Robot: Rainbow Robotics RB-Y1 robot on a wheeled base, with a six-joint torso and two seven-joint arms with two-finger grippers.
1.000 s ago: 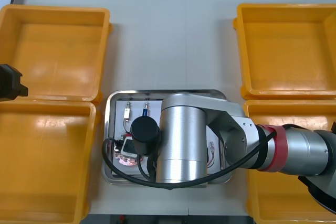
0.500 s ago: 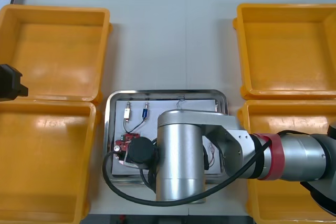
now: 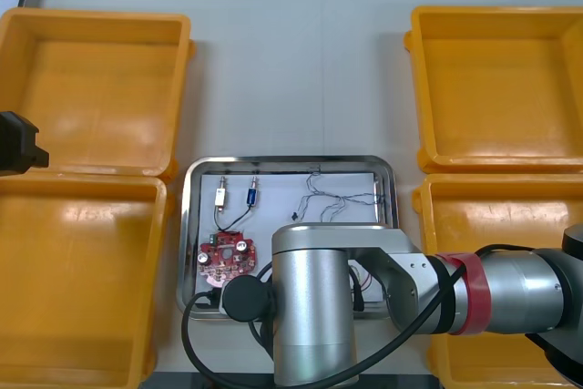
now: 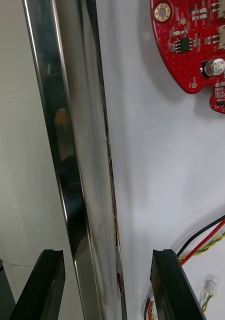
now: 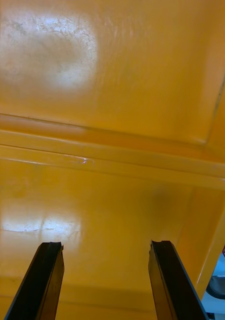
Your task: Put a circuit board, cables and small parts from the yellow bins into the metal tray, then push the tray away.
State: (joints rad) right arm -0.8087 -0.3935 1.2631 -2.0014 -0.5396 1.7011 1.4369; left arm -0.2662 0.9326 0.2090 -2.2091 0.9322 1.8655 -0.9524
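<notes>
Right wrist view: right gripper [image 4: 105,255], fingers apart, straddles the metal tray [image 4: 67,125] rim (probably to push); circuit board [image 4: 202,40] and cables [image 4: 207,235] lie inside; left gripper [image 5: 105,247], likewise apart, hovers above yellow bins [image 5: 112,75]

a light table [image 3: 301,70] bearing four yellow bins [image 3: 91,97] and a metal tray [image 3: 189,225]

the bins stand in pairs at the table's two sides. on the robot's left, the far left bin [image 3: 55,61] and the near left bin [image 3: 82,280] sit rim to rim. on its right, the far right bin [image 3: 501,88] and the near right bin [image 3: 510,199] do the same. the metal tray lies flat on the tabletop between the two near bins, each side rim just beside a bin. its far rim is about level with the joints between the bins. in the right wrist view, the tray's shiny rim [image 4: 67,125] rests on the pale tabletop [image 4: 17,150].
</notes>
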